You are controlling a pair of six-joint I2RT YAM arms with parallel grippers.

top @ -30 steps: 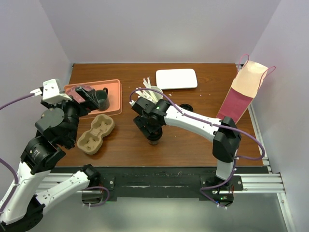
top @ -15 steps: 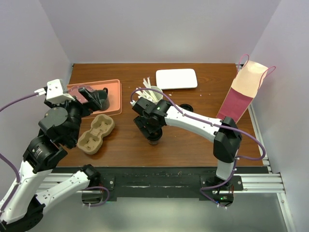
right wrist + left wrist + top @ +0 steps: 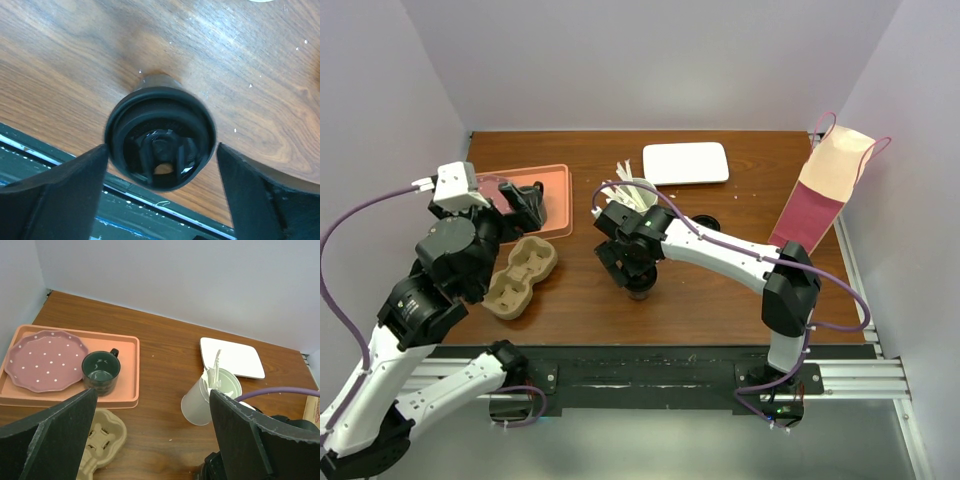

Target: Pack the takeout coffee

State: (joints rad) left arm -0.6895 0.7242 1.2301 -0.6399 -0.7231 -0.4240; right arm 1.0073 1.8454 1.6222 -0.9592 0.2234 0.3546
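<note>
The takeout coffee [image 3: 160, 137], a dark cup with a round black lid, stands upright on the brown table near the front edge. My right gripper [image 3: 162, 146] hangs straight over it, open, one finger on each side of the lid; a thin gap shows at the right finger. From above, the right gripper [image 3: 632, 262] hides most of the cup [image 3: 640, 288]. My left gripper [image 3: 152, 391] is open and empty, held high above the pulp cup carrier [image 3: 518, 275] and the tray's near edge.
An orange tray [image 3: 127, 370] at the left holds a dotted pink plate [image 3: 47, 360] and a dark mug [image 3: 101, 371]. A white cup of stirrers [image 3: 635, 190] stands just behind the right gripper. A white square plate [image 3: 685, 162] lies at the back; a paper bag [image 3: 825, 190] leans at the right.
The right gripper's jaws have widened around the coffee cup. The left arm's wrist has swung to the right, over the tray's near side.
</note>
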